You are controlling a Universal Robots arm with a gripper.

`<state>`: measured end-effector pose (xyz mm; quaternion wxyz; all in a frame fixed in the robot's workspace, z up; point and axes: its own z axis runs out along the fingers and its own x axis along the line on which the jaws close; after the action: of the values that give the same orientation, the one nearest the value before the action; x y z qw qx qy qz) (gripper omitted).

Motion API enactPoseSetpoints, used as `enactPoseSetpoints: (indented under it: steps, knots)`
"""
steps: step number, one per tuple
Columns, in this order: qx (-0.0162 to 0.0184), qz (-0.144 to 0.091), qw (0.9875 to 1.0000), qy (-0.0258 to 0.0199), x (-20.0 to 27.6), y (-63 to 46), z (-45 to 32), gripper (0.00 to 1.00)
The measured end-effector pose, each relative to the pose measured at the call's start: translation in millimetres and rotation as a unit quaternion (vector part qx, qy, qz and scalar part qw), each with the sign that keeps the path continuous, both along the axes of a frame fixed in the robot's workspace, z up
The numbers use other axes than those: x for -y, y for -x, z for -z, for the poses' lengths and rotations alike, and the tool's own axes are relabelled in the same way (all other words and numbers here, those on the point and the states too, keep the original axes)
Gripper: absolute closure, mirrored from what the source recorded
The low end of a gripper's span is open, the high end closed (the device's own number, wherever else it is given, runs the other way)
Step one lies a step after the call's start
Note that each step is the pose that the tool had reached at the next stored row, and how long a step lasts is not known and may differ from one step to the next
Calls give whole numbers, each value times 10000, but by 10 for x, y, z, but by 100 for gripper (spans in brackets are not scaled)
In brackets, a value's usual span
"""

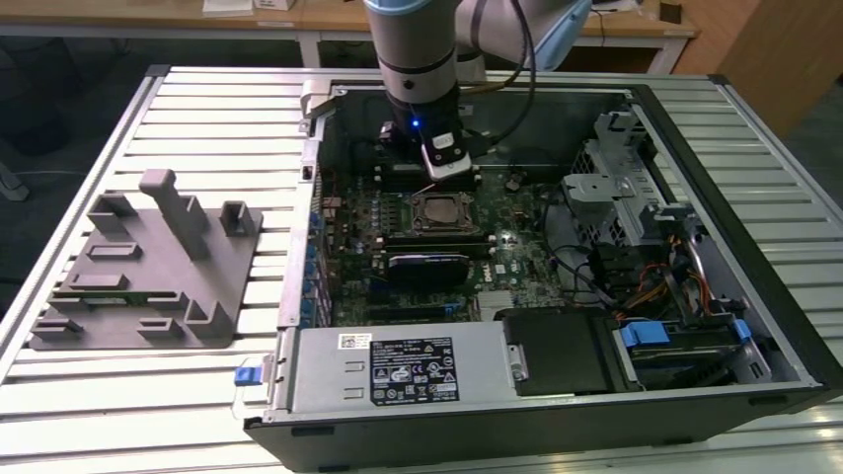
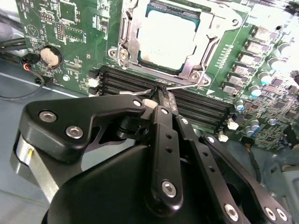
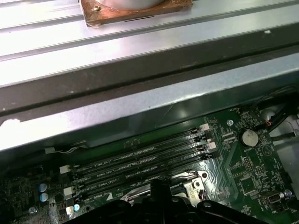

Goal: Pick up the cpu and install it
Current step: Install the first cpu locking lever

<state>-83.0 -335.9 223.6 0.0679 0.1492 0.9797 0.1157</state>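
Silvery cpu (image 2: 166, 39) sits in its socket, at twelve o'clock from the gripper (image 2: 161, 95). Its fingers are pressed together, empty. Likely light, stiff, fragile: best held by its edges.

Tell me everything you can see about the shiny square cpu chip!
The cpu is a flat square chip with a bright silvery metal top and a thin greenish rim. It lies flat in its socket on the green motherboard, inside the open computer case. A silvery metal frame surrounds it on the board. In the exterior view it sits just in front of the gripper, which is beside the socket, over the black memory slots, not holding the chip.
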Motion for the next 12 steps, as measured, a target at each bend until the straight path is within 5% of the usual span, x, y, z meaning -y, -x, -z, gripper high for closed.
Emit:
enactPoseSetpoints:
  steps: [12]
  knots:
    - [0, 29, 10000, 0, -58, -71, 47, 89]
